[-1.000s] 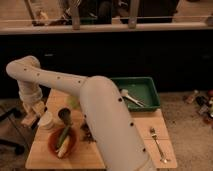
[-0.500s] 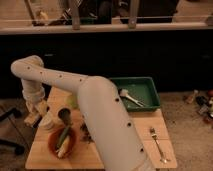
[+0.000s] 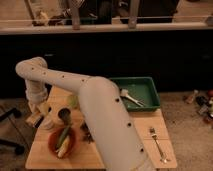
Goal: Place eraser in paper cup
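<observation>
Paper cup [image 3: 48,121]: small, cream-tinted, upright near the left edge of the wooden table [image 3: 145,131], partly hidden by the lower end of the arm. Eraser: cannot be made out separately at this moment.

Gripper [image 3: 36,118]: at the table's left edge, pointing down, directly beside and slightly left of the paper cup, overlapping its outline from this angle. It is nearly shut; cannot tell whether it grips anything; contact with the cup likewise cannot be judged.

Arm [image 3: 95,105]: thick white links, runs from the lower centre of the view up and left across the table to a bend at the upper left, then drops to the gripper.

Just right of the paper cup: dark grey metal cup [image 3: 64,115], upright. Below that: orange bowl [image 3: 62,141] holding a green and a pale item, near the front left corner of the table.

Far right of table: green tray [image 3: 150,88] at the back, a pale utensil [image 3: 129,96] lying inside it. Fork [image 3: 156,143] flat on the table near the front right, well apart from the cups.
</observation>
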{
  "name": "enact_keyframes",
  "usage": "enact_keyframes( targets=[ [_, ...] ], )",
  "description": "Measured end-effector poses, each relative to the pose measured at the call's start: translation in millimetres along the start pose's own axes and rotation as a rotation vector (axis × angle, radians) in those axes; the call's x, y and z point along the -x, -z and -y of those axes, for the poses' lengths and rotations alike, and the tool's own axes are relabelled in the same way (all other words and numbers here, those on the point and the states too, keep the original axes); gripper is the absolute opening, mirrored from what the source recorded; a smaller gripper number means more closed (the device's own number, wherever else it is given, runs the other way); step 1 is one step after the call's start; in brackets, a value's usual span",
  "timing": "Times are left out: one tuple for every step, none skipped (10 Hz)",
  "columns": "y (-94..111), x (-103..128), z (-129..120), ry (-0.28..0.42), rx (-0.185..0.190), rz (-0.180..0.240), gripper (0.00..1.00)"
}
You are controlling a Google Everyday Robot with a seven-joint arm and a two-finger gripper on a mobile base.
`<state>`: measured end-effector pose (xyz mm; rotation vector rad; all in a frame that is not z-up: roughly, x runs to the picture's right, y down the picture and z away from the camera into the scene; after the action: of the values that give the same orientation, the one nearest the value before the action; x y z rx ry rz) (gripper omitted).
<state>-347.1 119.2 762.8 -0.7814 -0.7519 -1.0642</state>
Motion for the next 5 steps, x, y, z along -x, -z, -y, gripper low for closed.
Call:
enact_keyframes(
  targets=[
    [-1.6, -2.0, -0.3, -0.006, -0.005, 0.0, 0.03],
    [-2.8, -3.6, -0.9, -0.01, -0.008, 0.0, 0.03],
    [-3.5, -5.4, -1.7, -0.015, -0.013, 0.0, 0.03],
    [-4.2, -6.1, -2.2, -0.018, -0.016, 0.0, 0.03],
    [-4.9, -7.3, -2.8, -0.023, -0.019, 0.0, 0.03]
  ],
)
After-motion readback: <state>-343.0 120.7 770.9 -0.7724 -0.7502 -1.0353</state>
